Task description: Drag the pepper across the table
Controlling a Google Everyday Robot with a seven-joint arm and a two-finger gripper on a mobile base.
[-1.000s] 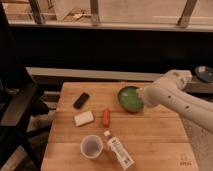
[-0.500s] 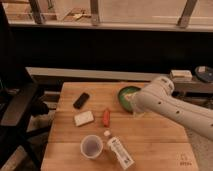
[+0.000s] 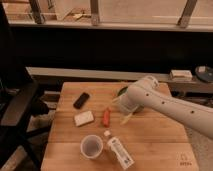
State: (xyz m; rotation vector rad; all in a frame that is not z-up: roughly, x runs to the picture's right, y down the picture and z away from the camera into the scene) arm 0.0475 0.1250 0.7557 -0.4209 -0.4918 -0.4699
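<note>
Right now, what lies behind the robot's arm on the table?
Only a dark green edge of the bowl shows; the arm covers the rest. The gripper hangs close beside the pepper.

Office-type workspace, by my reading: a black swivel chair (image 3: pixel 17 107) stands left of the butcher-block desk (image 3: pixel 160 145), a low ledge (image 3: pixel 75 74) runs behind it, and railing posts (image 3: pixel 95 12) rise above. My gripper (image 3: pixel 126 116) hangs over the desk's middle.

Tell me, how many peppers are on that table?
1: the pepper lies in the middle of the table, between the white block and the robot's hand; the arm may hide others.
</note>
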